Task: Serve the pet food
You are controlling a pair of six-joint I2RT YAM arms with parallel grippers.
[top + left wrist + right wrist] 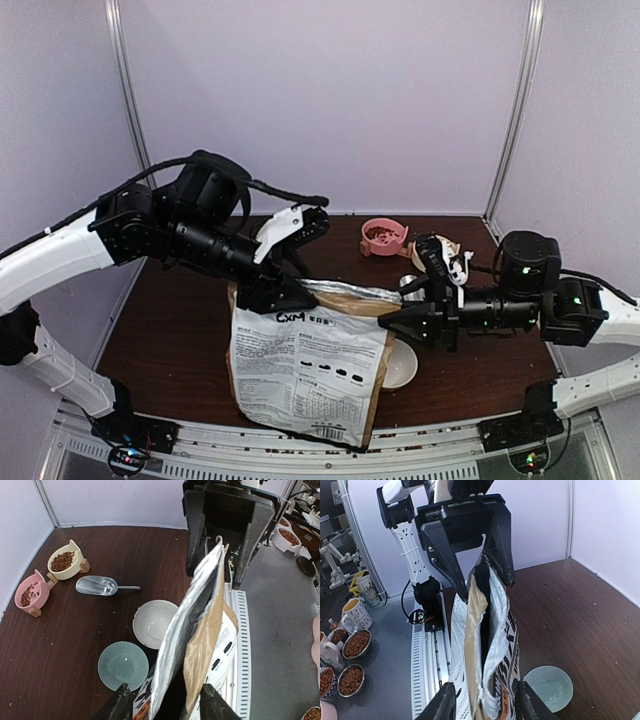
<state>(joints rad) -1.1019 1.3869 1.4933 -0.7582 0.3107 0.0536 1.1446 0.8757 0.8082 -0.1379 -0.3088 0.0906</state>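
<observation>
The brown paper dog-food bag [305,370] stands upright near the table's front, its silver-lined mouth slightly open at the top. My left gripper [283,292] is open and straddles the left end of the bag's mouth; in the left wrist view [167,707] the bag [192,630] runs between the fingers. My right gripper [397,320] is open and straddles the right end [485,705]. Reddish-brown kibble [62,560] lies in a yellow bowl and more in a pink bowl [30,593]. Any kibble inside the bag is hidden.
An empty white bowl [155,622] and a grey-green ribbed plate [123,665] sit beside the bag. A metal scoop [97,585] lies near the two cat-shaped bowls. The pink bowl [383,236] is at the back. Bowls of kibble [352,680] stand off the table.
</observation>
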